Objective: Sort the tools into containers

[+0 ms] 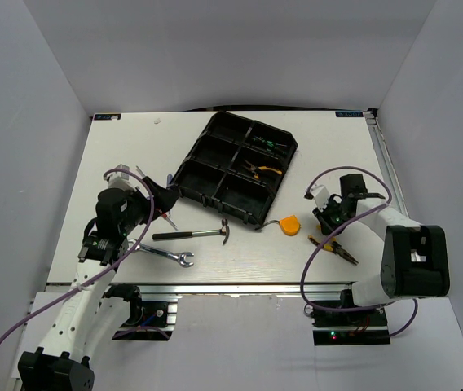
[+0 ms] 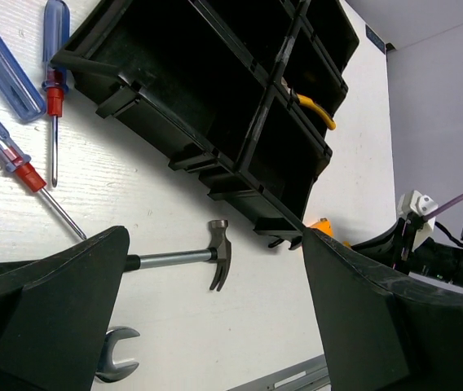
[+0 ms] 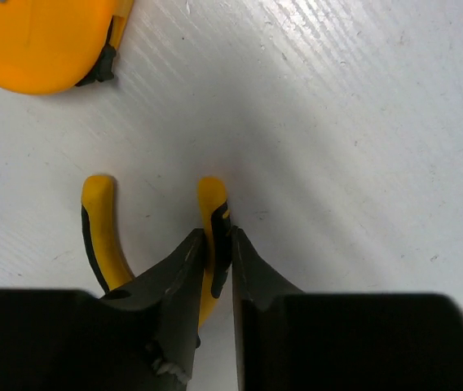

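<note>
The black organizer tray [image 1: 215, 155] lies angled at the table's middle back. One compartment holds yellow-handled pliers [image 1: 262, 169] and another holds black-green screwdrivers [image 1: 271, 145]. A hammer [image 1: 195, 235], a silver wrench [image 1: 168, 256] and an orange tape measure [image 1: 289, 224] lie in front of the tray. My left gripper [image 1: 162, 197] is open and empty by the tray's left corner, above the hammer [image 2: 219, 259] and the wrench [image 2: 119, 362]. My right gripper [image 3: 219, 243] is shut on one handle of a second pair of yellow-handled pliers [image 3: 212, 199], which lies on the table [image 1: 335, 248].
Three clear blue-handled screwdrivers lie left of the tray [image 2: 215, 98], mostly hidden under my left arm in the top view. The tape measure [image 3: 40, 37] is just beyond the pliers. The table's front rail [image 1: 240, 287] is close.
</note>
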